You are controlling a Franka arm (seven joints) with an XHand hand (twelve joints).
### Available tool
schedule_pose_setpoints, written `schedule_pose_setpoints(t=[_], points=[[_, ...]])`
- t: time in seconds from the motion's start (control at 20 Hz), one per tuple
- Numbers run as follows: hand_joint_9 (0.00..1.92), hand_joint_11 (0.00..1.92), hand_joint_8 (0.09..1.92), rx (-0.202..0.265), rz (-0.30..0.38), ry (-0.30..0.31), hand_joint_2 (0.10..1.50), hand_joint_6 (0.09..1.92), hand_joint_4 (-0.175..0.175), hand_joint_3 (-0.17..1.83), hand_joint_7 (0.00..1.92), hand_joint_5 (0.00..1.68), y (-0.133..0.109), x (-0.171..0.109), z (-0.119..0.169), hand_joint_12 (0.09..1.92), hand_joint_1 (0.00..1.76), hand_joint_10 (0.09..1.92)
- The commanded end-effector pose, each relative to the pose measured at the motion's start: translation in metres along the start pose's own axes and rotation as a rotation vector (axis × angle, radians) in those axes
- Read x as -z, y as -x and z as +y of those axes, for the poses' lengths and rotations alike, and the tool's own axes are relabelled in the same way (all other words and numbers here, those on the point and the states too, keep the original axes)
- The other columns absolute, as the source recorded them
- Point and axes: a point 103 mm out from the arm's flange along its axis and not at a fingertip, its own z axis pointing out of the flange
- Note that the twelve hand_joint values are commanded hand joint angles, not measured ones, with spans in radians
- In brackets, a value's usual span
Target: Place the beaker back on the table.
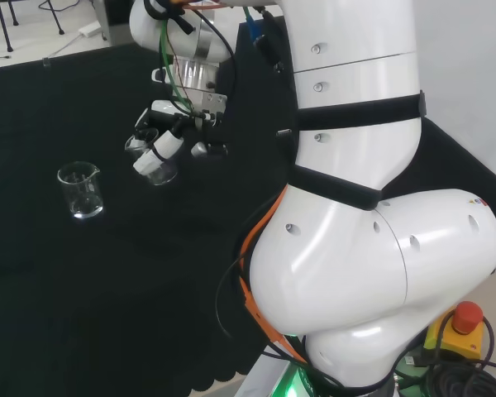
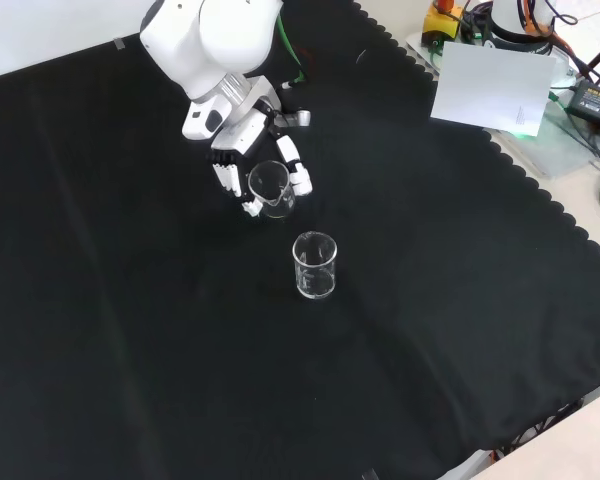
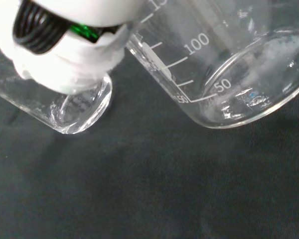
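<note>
The black and white hand (image 2: 248, 150) has its fingers and thumb curled round a small clear glass beaker (image 2: 270, 188), and from where I stand the beaker hangs above the black cloth-covered surface (image 2: 130, 330), not on it. In the head view the held beaker (image 1: 155, 165) sits under the hand (image 1: 169, 132), tipped somewhat, with dark cloth showing beneath its base. So the placing is not yet done: the beaker has to be brought down upright, rested on the cloth, and let go.

A second clear glass beaker (image 2: 314, 265) stands upright on the surface, just nearer the camera than the held one in the front view, and to the left of the hand in the head view (image 1: 80, 190). It looks empty. There is bare cloth all round it, so I judge there is room to set the held beaker down without knocking it, provided the hand keeps to its own side.

Both beakers are thin-walled, smooth and glossy, cylinders with a flared rim and a small pouring lip. The wrist view shows white graduation marks printed on a glass wall (image 3: 224, 64) and a rounded base edge; I think this is the held beaker, though at this closeness I cannot be sure. The cloth is matte, finely woven and scalloped along its far-right edge in the front view.
</note>
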Motion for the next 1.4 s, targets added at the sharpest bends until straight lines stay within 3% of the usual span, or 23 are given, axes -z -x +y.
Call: schedule_pose_setpoints(t=[0.05, 1.1, 1.3, 1.4], points=[[1.59, 1.19, 0.09, 0.012, -0.003, 0.044, 0.71, 0.74, 0.099, 0.6, 1.7, 1.22, 0.005, -0.009, -0.005, 0.86, 1.13, 0.16], [1.56, 1.17, 0.09, -0.002, -0.013, 0.039, 0.75, 0.72, 0.059, 0.53, 1.66, 1.22, 0.019, -0.024, -0.007, 0.87, 1.14, 0.16], [1.52, 1.12, 0.09, -0.005, 0.008, 0.045, 0.82, 0.74, 0.025, 0.42, 1.58, 1.18, 0.022, -0.023, -0.008, 0.9, 1.14, 0.15], [1.44, 1.0, 0.09, -0.005, 0.023, 0.039, 0.91, 0.84, 0.034, 0.3, 1.47, 1.11, 0.023, -0.021, -0.009, 0.98, 1.11, 0.14]])
